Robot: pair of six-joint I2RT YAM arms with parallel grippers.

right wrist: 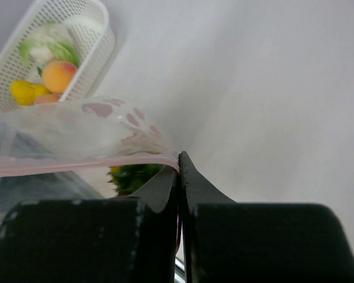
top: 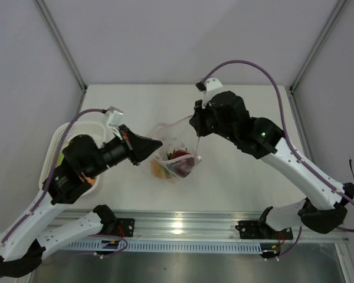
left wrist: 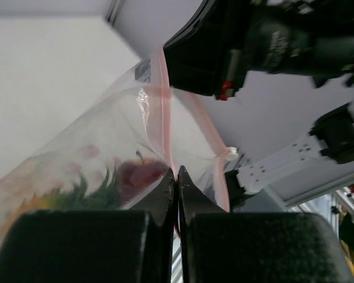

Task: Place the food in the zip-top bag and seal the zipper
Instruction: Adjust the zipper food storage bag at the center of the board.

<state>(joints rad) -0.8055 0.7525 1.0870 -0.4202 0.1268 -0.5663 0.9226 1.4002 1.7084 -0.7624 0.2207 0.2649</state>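
Both ends are pinned. The left gripper (left wrist: 177, 177) is clenched on the zipper (left wrist: 167, 118) at the near end of the mouth, and the right gripper (right wrist: 179, 162) is clenched on the same pink strip at the far end. The zip-top bag (top: 174, 159) sags between them over mid-table (top: 236, 177); I can't tell whether its bottom rests there. A dark red apple (left wrist: 138, 177) plus green and yellow pieces sit inside. The zipper's long axis runs straight from one gripper to the other, pulled fairly taut. In the left wrist view a second pink lip splays off to the side, so the mouth looks unsealed along the span, and I can't tell whether the left gripper has both lips or only one. My guess for the next move is to hold one end and run the other gripper along the strip toward it, since both are already on the line. The risk is pressing one lip only. The basket (right wrist: 100, 35) on the left still holds a peach-coloured piece (right wrist: 59, 75), leafy and yellow bits, so the food load looks incomplete.
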